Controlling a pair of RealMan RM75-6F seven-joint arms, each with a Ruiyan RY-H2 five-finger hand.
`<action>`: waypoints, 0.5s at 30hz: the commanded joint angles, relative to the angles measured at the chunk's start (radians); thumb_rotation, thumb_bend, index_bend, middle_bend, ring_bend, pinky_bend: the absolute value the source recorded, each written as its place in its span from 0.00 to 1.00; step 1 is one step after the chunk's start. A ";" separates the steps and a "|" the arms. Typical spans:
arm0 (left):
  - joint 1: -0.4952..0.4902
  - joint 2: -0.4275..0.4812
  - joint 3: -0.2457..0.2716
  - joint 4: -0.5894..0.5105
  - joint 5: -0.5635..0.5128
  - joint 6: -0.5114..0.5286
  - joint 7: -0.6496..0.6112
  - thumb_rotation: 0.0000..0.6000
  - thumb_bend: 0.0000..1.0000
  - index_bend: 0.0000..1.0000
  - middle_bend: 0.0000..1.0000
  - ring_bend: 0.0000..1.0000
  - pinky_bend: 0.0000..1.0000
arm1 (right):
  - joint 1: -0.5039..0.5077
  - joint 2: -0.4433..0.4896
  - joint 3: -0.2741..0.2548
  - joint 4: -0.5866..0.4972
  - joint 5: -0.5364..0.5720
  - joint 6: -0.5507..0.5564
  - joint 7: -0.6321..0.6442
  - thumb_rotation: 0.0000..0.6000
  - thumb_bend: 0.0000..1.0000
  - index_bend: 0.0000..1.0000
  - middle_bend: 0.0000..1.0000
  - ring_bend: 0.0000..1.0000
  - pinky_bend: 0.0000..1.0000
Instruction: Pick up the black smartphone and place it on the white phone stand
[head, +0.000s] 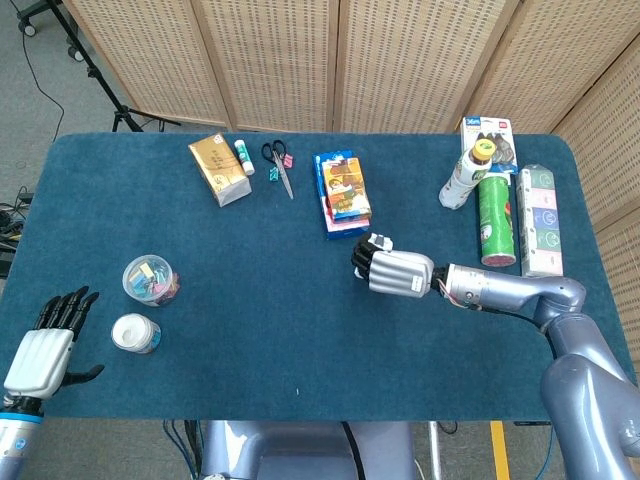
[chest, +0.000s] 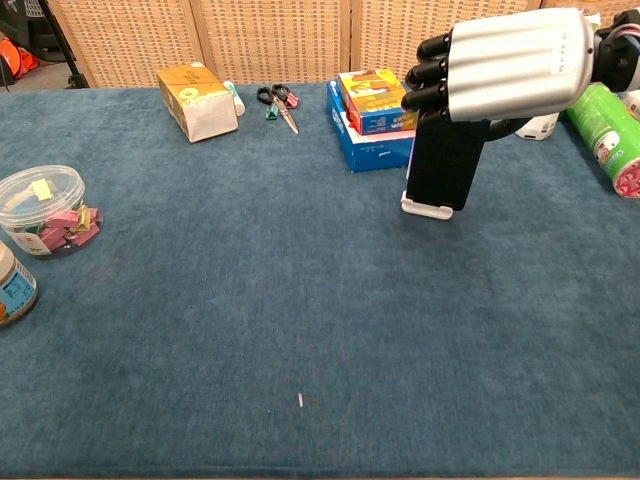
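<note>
My right hand (chest: 505, 68) grips the top of the black smartphone (chest: 446, 165), which stands upright in the chest view. Its lower edge sits in the lip of the white phone stand (chest: 426, 208) on the blue cloth. From the head view the same right hand (head: 398, 272) covers most of the phone, and only a bit of the white phone stand (head: 380, 241) shows at the hand's far side. My left hand (head: 45, 345) is open at the near left corner, far from both, holding nothing.
Stacked game boxes (chest: 375, 115) lie just behind the stand. A green can (head: 495, 220), a bottle (head: 464, 177) and a long pack (head: 541, 220) sit at the right. Scissors (head: 279, 165), a gold box (head: 220, 168), a clip jar (head: 150, 279) and a small tub (head: 135, 333) lie left.
</note>
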 joint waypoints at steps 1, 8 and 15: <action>0.001 0.000 0.001 0.000 0.002 0.002 -0.001 1.00 0.00 0.00 0.00 0.00 0.00 | -0.002 -0.004 0.000 -0.001 0.006 -0.007 -0.017 1.00 0.36 0.47 0.31 0.30 0.39; 0.000 0.000 0.002 0.000 0.004 0.002 0.001 1.00 0.00 0.00 0.00 0.00 0.00 | -0.004 -0.008 0.007 -0.020 0.027 -0.039 -0.061 1.00 0.35 0.40 0.22 0.22 0.35; 0.001 0.001 0.003 0.000 0.006 0.003 -0.004 1.00 0.00 0.00 0.00 0.00 0.00 | -0.010 0.001 0.025 -0.040 0.055 -0.061 -0.115 1.00 0.35 0.38 0.18 0.17 0.32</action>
